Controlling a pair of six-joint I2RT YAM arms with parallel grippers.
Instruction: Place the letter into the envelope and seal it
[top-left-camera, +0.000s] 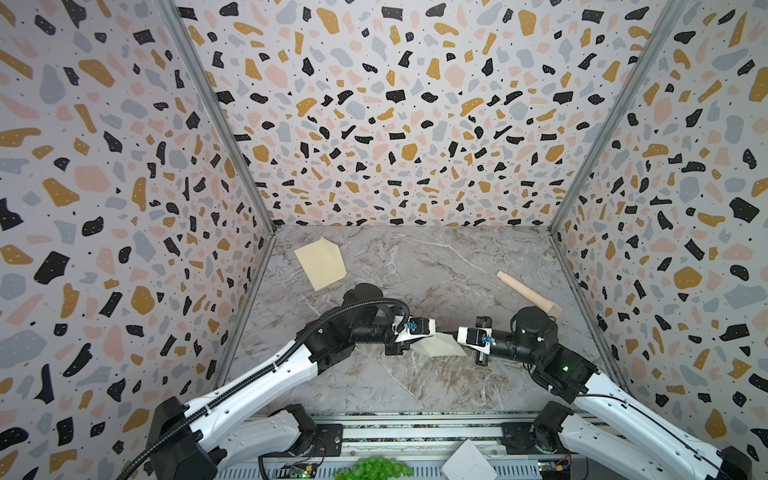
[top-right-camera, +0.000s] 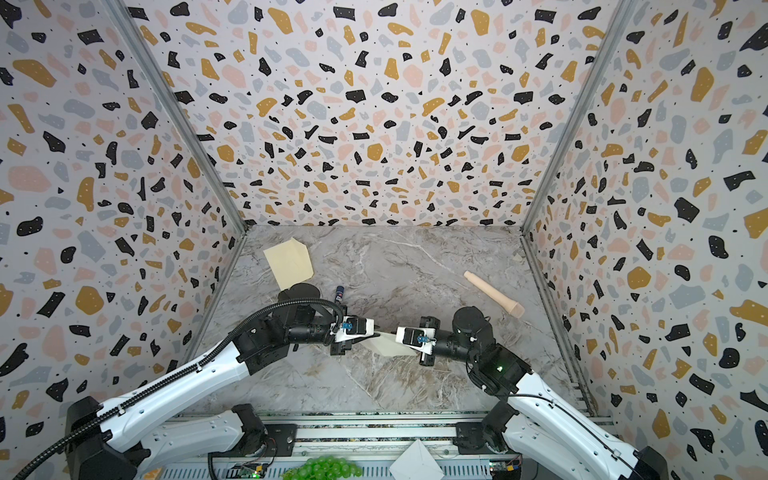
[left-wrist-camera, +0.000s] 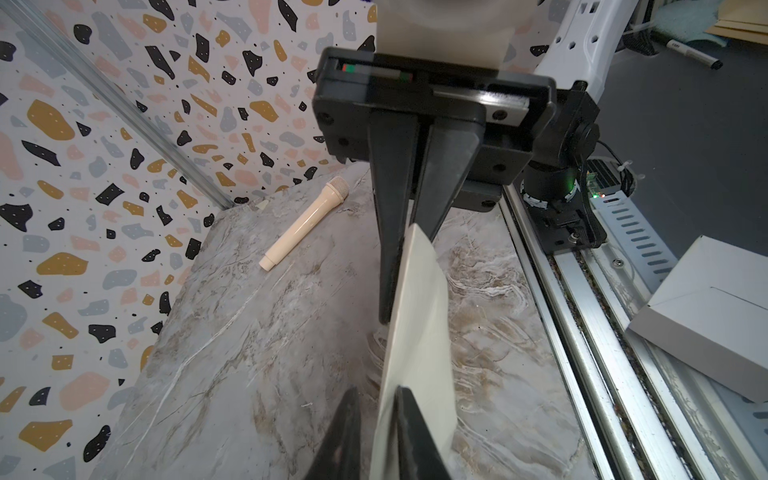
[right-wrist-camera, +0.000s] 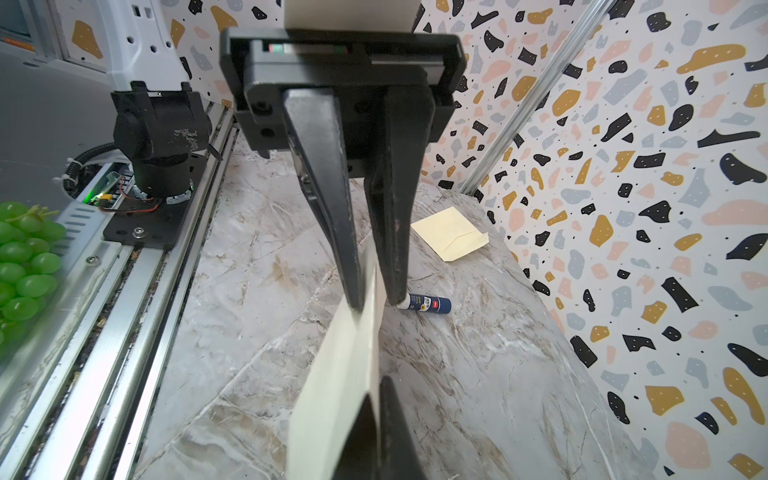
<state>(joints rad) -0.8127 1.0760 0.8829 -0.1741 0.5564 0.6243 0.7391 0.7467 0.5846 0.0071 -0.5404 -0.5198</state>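
Observation:
The letter (top-left-camera: 440, 347) is folded, shows a plain pale cream face, and hangs on edge well above the marble table between both grippers. My left gripper (left-wrist-camera: 376, 395) has its fingers pinched on the sheet's near end (left-wrist-camera: 419, 324). My right gripper (right-wrist-camera: 376, 386) is shut on the opposite end (right-wrist-camera: 340, 374). In both top views the two grippers (top-left-camera: 439, 332) (top-left-camera: 454, 332) meet tip to tip at mid table. The envelope (top-left-camera: 321, 262) is pale yellow with a pointed flap and lies flat at the back left, apart from both arms (right-wrist-camera: 451, 235).
A blue glue stick (top-right-camera: 339, 294) lies behind the left arm. A cream toy microphone (top-left-camera: 528, 293) lies at the back right. Green grapes (top-left-camera: 376, 467) and a white box (top-left-camera: 467, 461) sit beyond the front rail. Patterned walls close three sides.

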